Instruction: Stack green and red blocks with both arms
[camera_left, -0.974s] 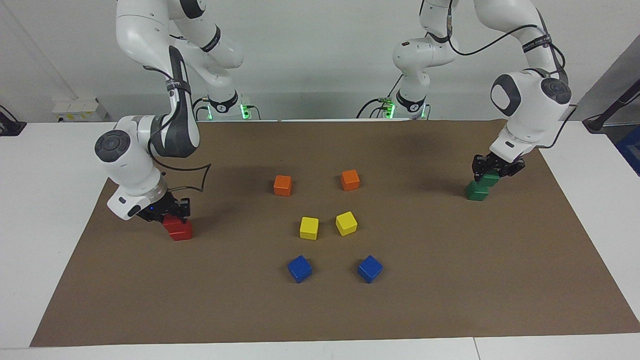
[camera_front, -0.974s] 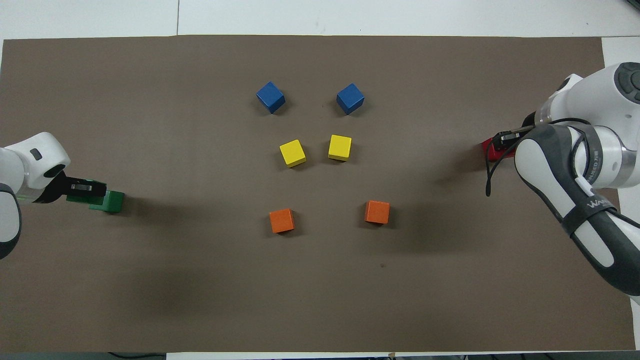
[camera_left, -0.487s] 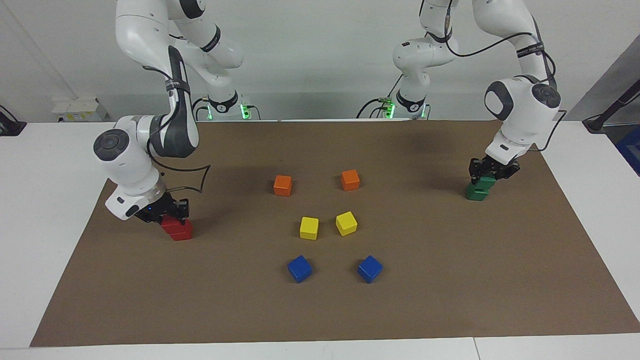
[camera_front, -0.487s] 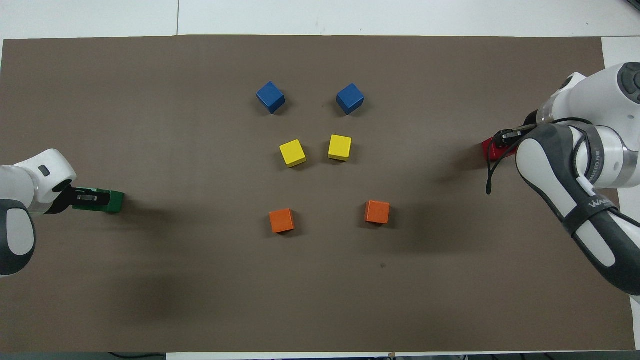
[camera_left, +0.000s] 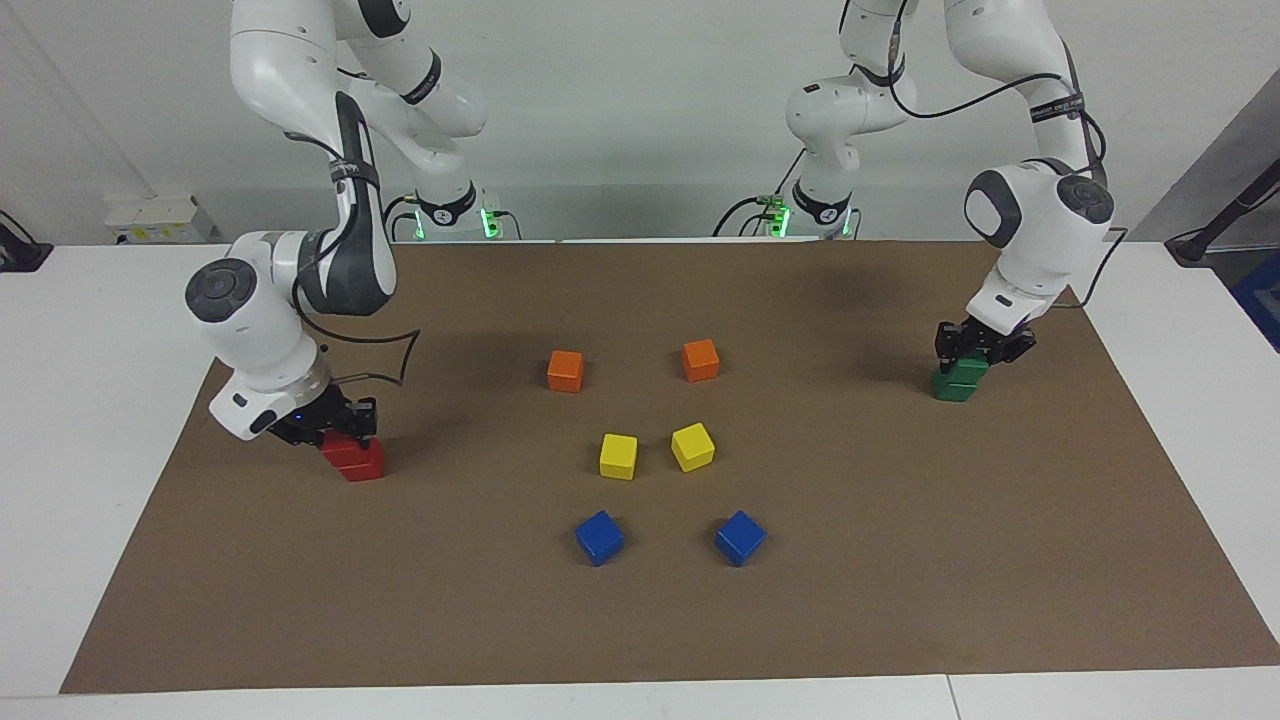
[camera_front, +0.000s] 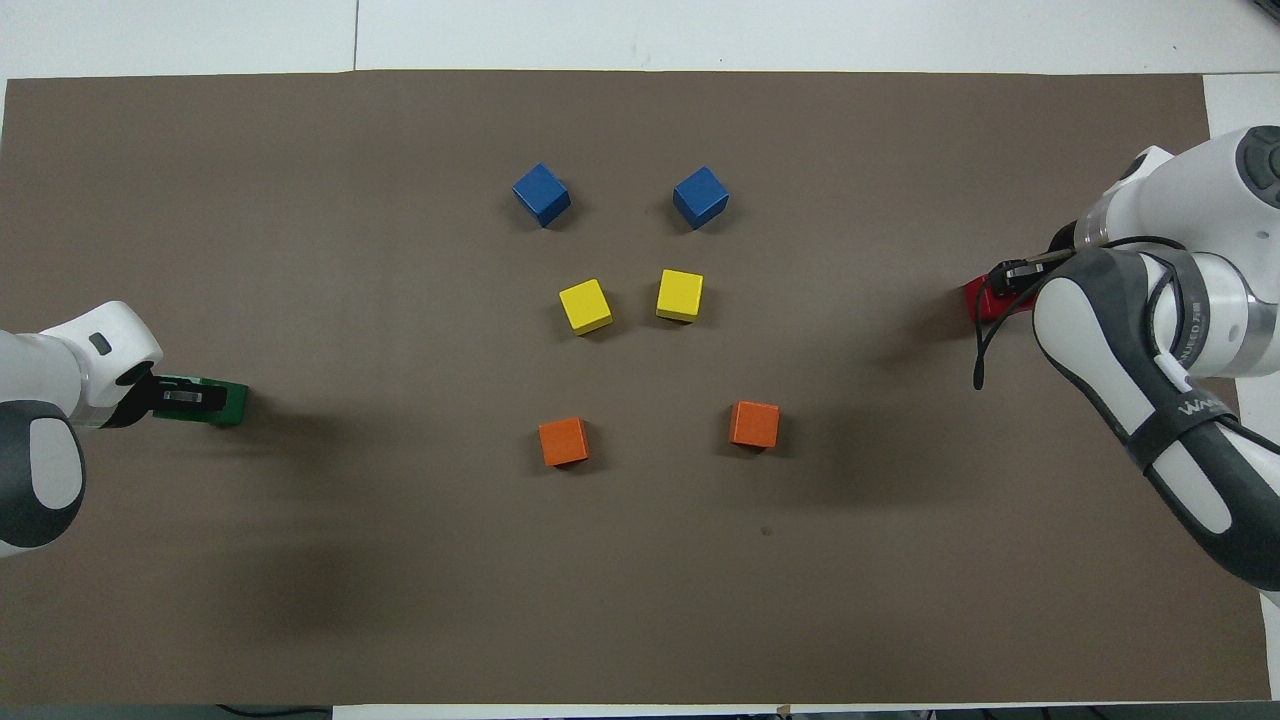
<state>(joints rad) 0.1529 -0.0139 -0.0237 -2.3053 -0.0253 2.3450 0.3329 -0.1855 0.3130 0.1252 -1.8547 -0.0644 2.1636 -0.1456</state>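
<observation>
Toward the left arm's end, my left gripper (camera_left: 967, 346) is shut on the upper green block (camera_left: 969, 366). That block sits on the lower green block (camera_left: 954, 389), slightly offset. In the overhead view the left gripper (camera_front: 184, 398) covers most of the green stack (camera_front: 228, 403). Toward the right arm's end, my right gripper (camera_left: 340, 427) is shut on the upper red block (camera_left: 342, 448). That block rests on the lower red block (camera_left: 364, 466), offset toward the table's edge. In the overhead view the right gripper (camera_front: 1010, 274) hides most of the red blocks (camera_front: 983, 299).
Two orange cubes (camera_left: 565, 370) (camera_left: 700, 359), two yellow cubes (camera_left: 618, 455) (camera_left: 692, 446) and two blue cubes (camera_left: 599, 537) (camera_left: 739, 537) stand in pairs at the middle of the brown mat (camera_left: 640, 620). White table shows around the mat.
My left gripper has carried the upper green block down and over the lower green block, closing the offset. The right gripper and its red block have barely shifted.
</observation>
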